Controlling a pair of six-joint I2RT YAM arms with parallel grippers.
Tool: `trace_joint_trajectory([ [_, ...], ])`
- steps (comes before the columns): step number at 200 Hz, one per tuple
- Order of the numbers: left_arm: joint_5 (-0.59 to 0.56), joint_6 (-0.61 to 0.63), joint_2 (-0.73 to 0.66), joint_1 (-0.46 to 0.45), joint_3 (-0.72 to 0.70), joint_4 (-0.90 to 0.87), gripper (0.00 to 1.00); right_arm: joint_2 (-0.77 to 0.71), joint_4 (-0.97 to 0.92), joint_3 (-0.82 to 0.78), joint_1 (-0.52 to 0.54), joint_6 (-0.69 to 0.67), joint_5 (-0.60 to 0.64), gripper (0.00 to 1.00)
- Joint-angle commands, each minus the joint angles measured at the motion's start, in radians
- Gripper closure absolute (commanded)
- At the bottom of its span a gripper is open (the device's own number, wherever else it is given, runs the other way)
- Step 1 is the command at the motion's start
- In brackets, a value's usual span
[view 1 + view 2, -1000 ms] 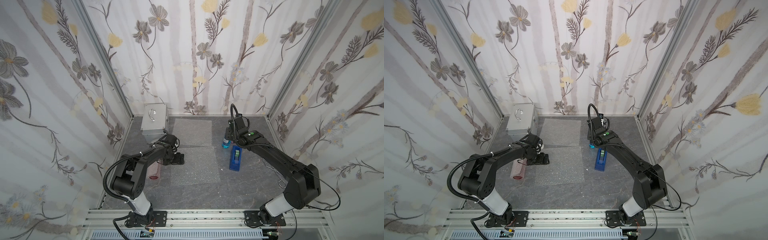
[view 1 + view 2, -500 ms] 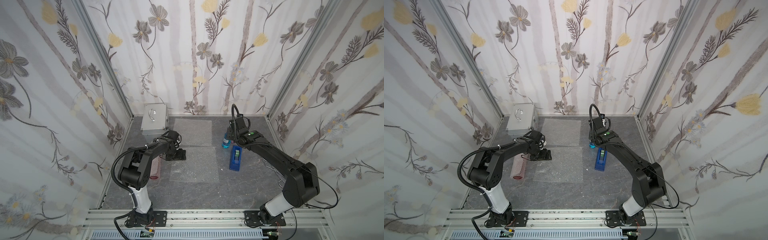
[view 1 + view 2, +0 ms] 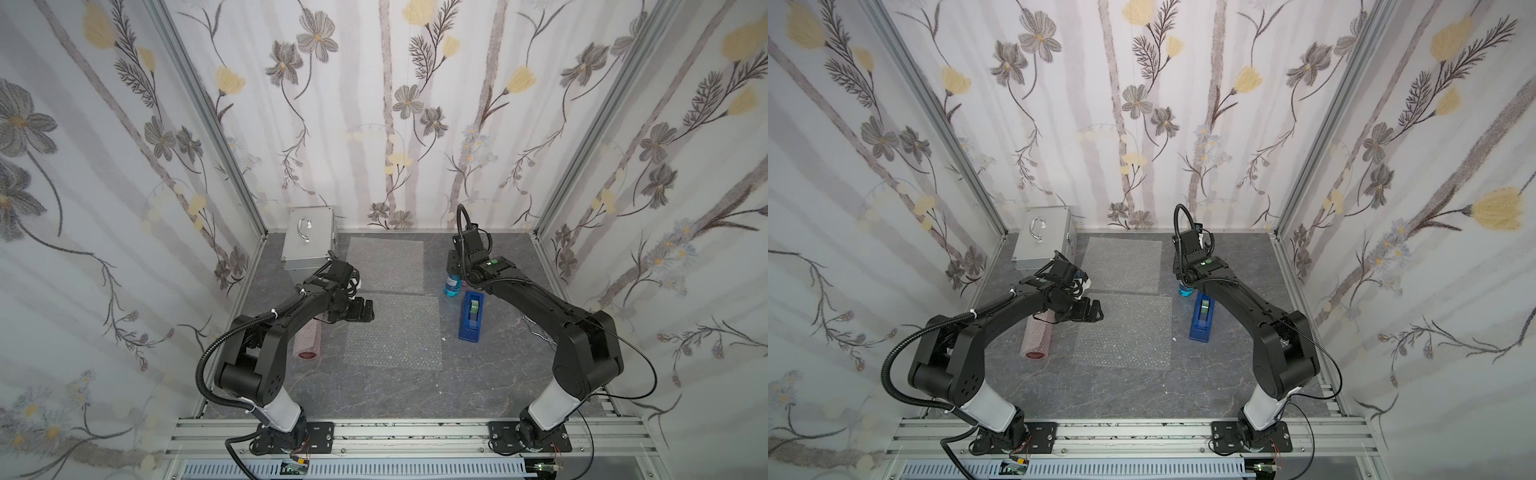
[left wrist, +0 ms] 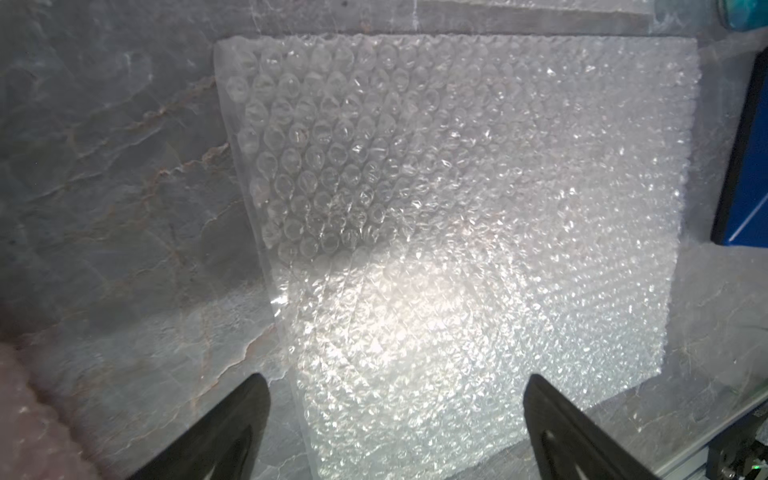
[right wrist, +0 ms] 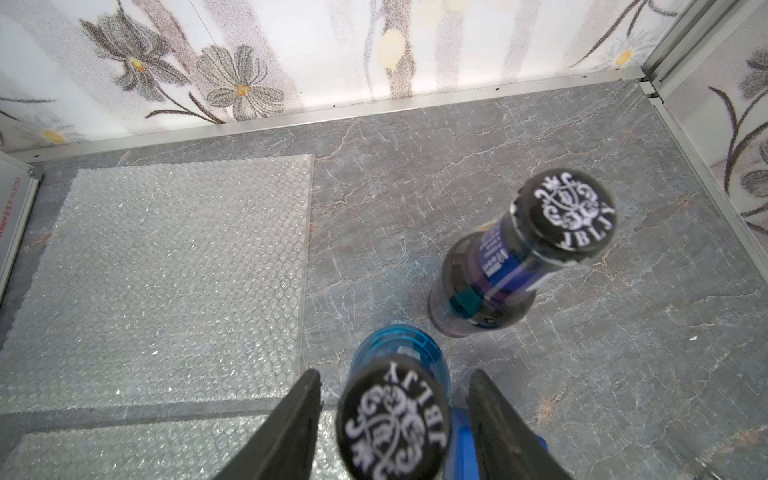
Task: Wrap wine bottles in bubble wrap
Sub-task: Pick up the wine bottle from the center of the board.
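A blue wine bottle [image 3: 452, 286] [image 3: 1185, 289] stands at the back right. My right gripper [image 5: 395, 372] [image 3: 454, 269] is open around its dark cap [image 5: 392, 419], with a gap on each side. A purple wine bottle [image 5: 519, 257] stands just beyond it and is hidden by the arm in both top views. A red wine bottle rolled in bubble wrap [image 3: 307, 338] [image 3: 1038, 338] lies at the left. My left gripper [image 4: 395, 376] [image 3: 365, 311] hangs open and empty over the left edge of the near bubble wrap sheet [image 4: 478, 208] [image 3: 395, 332]. A second sheet [image 3: 386, 266] [image 5: 166, 274] lies flat behind.
A blue tape dispenser [image 3: 469, 316] [image 3: 1202, 318] stands right of the near sheet, close to the blue bottle. A silver metal case [image 3: 309, 239] sits in the back left corner. Flowered walls enclose the grey marbled table [image 3: 374, 390] on three sides.
My left gripper has drifted a little right, over the near sheet's edge, and its jaws have widened. The right gripper's jaws have narrowed slightly around the blue bottle's cap.
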Motion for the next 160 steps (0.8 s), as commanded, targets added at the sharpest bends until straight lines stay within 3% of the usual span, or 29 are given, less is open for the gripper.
trace_joint_trajectory([
  [1, -0.010, 0.043, -0.039, 0.002, -0.018, 0.012, 0.01, 0.026, 0.062, 0.012, -0.005, -0.013, 0.012, 0.42],
  [104, 0.009, 0.148, -0.157, 0.022, -0.075, 0.051, 0.00, 0.110, 0.147, 0.036, -0.016, -0.035, 0.009, 0.63],
  [127, 0.024, 0.194, -0.197, 0.029, -0.101, 0.064, 0.00, 0.119, 0.164, 0.031, -0.019, -0.038, 0.012, 0.72],
  [160, 0.033, 0.233, -0.242, 0.050, -0.131, 0.071, 0.00, 0.114, 0.174, 0.032, -0.021, -0.052, 0.021, 0.95],
])
